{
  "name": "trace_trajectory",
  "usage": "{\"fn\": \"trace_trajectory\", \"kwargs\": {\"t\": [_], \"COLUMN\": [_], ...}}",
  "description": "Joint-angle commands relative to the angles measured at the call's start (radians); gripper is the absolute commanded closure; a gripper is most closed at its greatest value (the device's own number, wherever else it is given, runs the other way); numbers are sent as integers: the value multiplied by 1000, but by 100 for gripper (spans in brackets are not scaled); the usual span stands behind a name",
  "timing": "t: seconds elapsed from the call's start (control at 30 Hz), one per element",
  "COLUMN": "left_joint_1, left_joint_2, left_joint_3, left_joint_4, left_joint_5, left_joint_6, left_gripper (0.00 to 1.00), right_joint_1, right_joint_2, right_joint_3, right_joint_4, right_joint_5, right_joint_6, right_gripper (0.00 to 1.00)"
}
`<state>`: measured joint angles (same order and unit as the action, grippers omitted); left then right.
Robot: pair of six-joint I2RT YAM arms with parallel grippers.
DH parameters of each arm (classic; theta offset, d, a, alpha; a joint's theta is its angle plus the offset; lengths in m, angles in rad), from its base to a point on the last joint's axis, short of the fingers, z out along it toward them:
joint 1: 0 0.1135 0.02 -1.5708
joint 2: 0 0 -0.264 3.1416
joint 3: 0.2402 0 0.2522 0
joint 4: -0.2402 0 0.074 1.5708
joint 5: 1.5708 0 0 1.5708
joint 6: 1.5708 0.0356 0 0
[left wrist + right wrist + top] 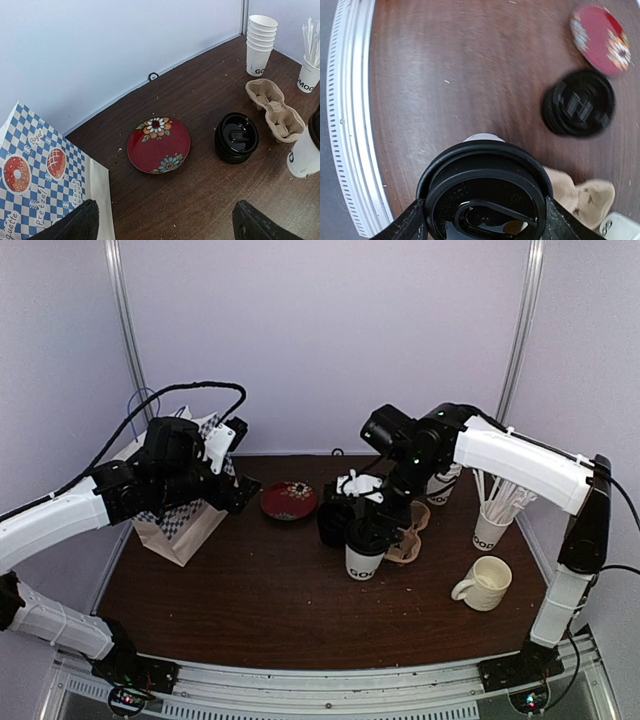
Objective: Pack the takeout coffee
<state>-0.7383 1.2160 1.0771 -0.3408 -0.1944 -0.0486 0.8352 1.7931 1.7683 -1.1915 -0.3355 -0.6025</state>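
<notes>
My right gripper (372, 520) is shut on the black dome lid (482, 192) of a white "GOOD" cup (364, 560). It holds the cup upright just left of the empty brown pulp two-cup carrier (410, 537). I cannot tell whether the cup touches the table. In the right wrist view its fingers (405, 225) flank the lid, and the carrier (585, 197) lies to the lower right. In the left wrist view the cup (305, 155) shows at the right edge beside the carrier (275, 110). My left gripper (165, 230) is open and empty, next to a paper bag (180, 520).
A stack of black lids (335, 522) and a red flowered plate (289, 500) lie mid-table. A stack of lidless white cups (260, 45) and a cup of straws (490, 520) stand at the back right. A cream mug (485, 583) sits at the front right. The bag is blue-checked (40, 185).
</notes>
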Motion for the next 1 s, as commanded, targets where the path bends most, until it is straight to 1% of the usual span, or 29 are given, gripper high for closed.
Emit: {"fn": "trace_trajectory", "kwargs": {"t": [0.0,0.07,0.2,0.37,0.5,0.63,0.8,0.97], "left_joint_1": [2,2,2,2,2,3,2,2], "left_joint_2": [18,23,27,38,46,56,59,61], "left_joint_3": [12,14,15,20,24,35,39,42], "left_joint_4": [25,23,21,17,11,-3,-10,-15], "left_joint_5": [-2,-9,-7,-4,1,3,0,0], "left_joint_6": [17,18,17,17,15,13,13,15], "left_gripper": [3,3,3,3,3,3,3,3], "right_joint_1": [-129,-194,-324,-438,-473,-487,-507,-515], "right_joint_2": [-93,-136,-220,-275,-290,-271,-227,-199], "right_joint_3": [-56,-94,-190,-303,-371,-412,-421,-422], "right_joint_4": [-32,-22,5,52,109,166,191,196], "right_joint_5": [2,13,97,161,200,217,196,179], "right_joint_6": [35,39,48,59,64,76,85,86], "right_gripper": [26,26,26,26,26,26,25,22]}}
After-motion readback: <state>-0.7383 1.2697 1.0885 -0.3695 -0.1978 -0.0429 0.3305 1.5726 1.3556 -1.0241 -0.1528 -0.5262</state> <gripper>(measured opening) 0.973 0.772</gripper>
